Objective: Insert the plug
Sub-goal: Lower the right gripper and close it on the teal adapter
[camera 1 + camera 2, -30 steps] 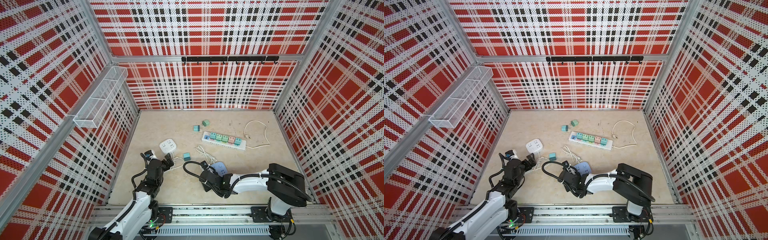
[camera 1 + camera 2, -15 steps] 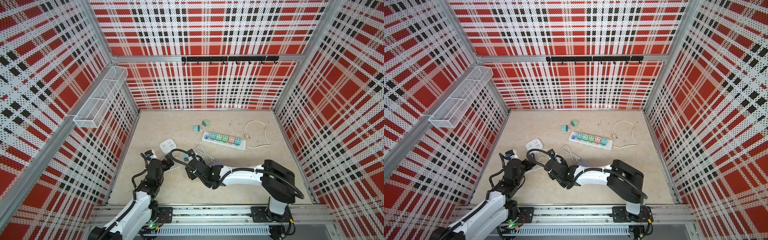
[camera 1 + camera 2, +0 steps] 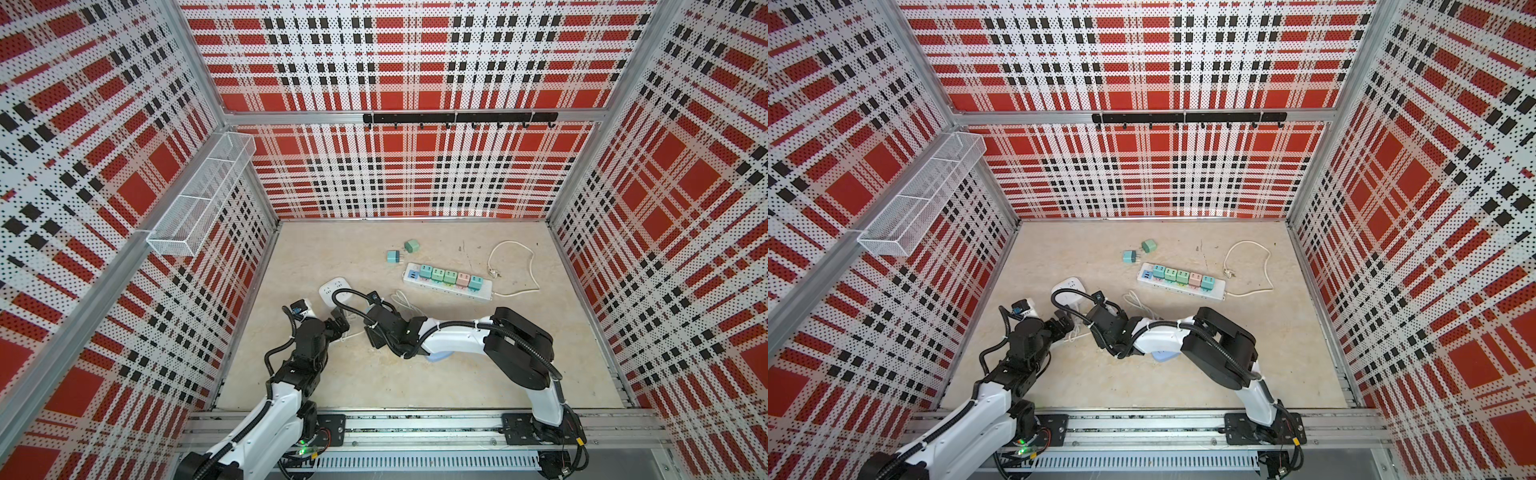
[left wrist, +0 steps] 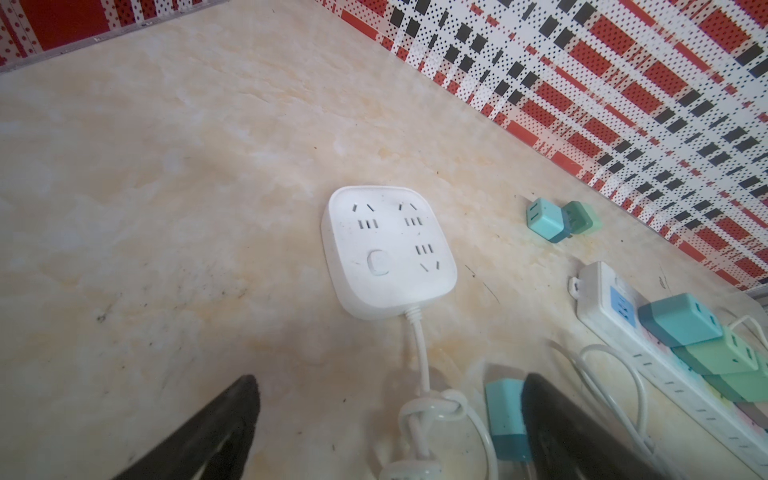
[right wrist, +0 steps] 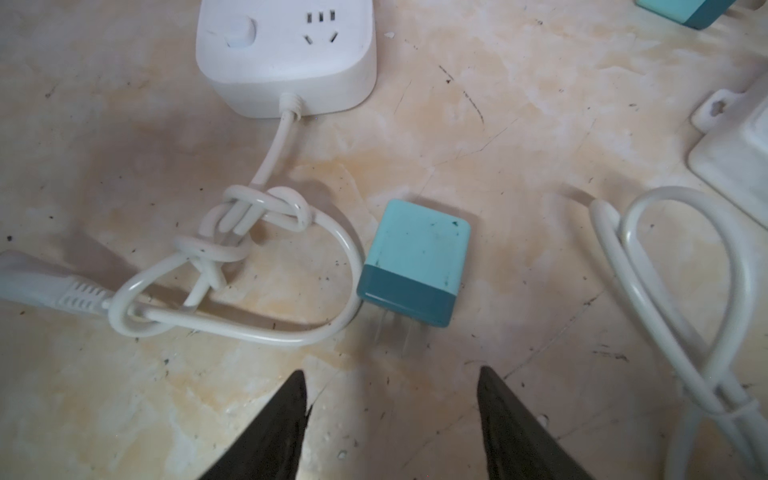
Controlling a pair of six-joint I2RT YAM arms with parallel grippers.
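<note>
While the right gripper (image 5: pixel 392 374) hangs open and empty, the teal plug (image 5: pixel 415 253) lies flat just ahead, blurry prongs toward it, four o'clock off the square socket (image 3: pixel 334 289). The left gripper (image 4: pixel 392 380) is spread wide, one finger half-hiding that plug.

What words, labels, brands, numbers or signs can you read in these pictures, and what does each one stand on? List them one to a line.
No readable text in any view.
Square socket: only slots and a blank button, no print.
Plug: plain, only dark specks.
Power strip: no print can be made out.
Blue tag by the left wrist camera: too small to read.
</note>
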